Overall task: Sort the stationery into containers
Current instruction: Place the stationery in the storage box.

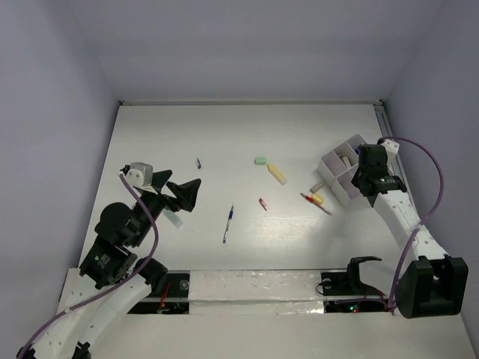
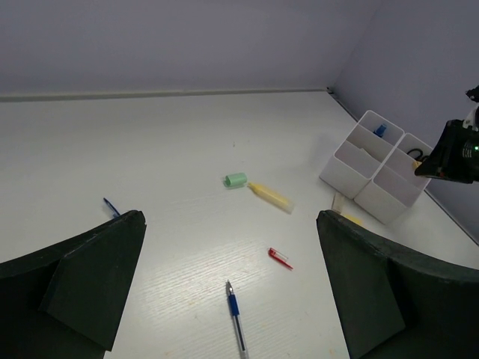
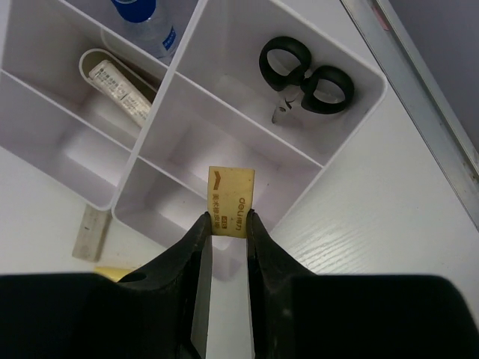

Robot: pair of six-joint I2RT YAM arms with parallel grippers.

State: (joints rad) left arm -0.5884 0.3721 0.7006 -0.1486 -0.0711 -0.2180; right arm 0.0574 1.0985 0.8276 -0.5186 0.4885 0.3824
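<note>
The right tool (image 3: pixel 227 224) is clamped on a small tan piece (image 3: pixel 230 196) with printed lettering, gripped by its lower end so that most of it stands clear above the fingertips. It hangs over the white organiser tray (image 3: pixel 358 69), above the wall between two empty compartments, and I can't tell which of the two it is over. From where I stand, the tray sits close to the table's right edge, toward the far right corner. The black scissors (image 3: pixel 307 73) lie in one of its compartments. A white printed tube (image 3: pixel 112 81) lies in another, and something blue-capped (image 3: pixel 138 11) shows in the one beyond it. A pale flat strip (image 3: pixel 90 233) lies on the table (image 1: pixel 247 127) just beside the tray's wall. Near it, on the side toward the near edge of the table, are the red pencil (image 1: pixel 317 205) and a small yellow bit (image 1: pixel 317 198). Over by the left edge, the left tool (image 1: pixel 183 193) has its fingers spread wide apart and nothing between them. Out in front of it lies the blue-white pen (image 2: pixel 236 318), with a tiny red bit (image 2: pixel 280 258) nearby. Farther toward the far edge, the mint green eraser (image 2: pixel 235 180) lies just beside the pale yellow marker (image 2: pixel 271 197). A small blue piece (image 2: pixel 111 207) lies apart on the left.
</note>
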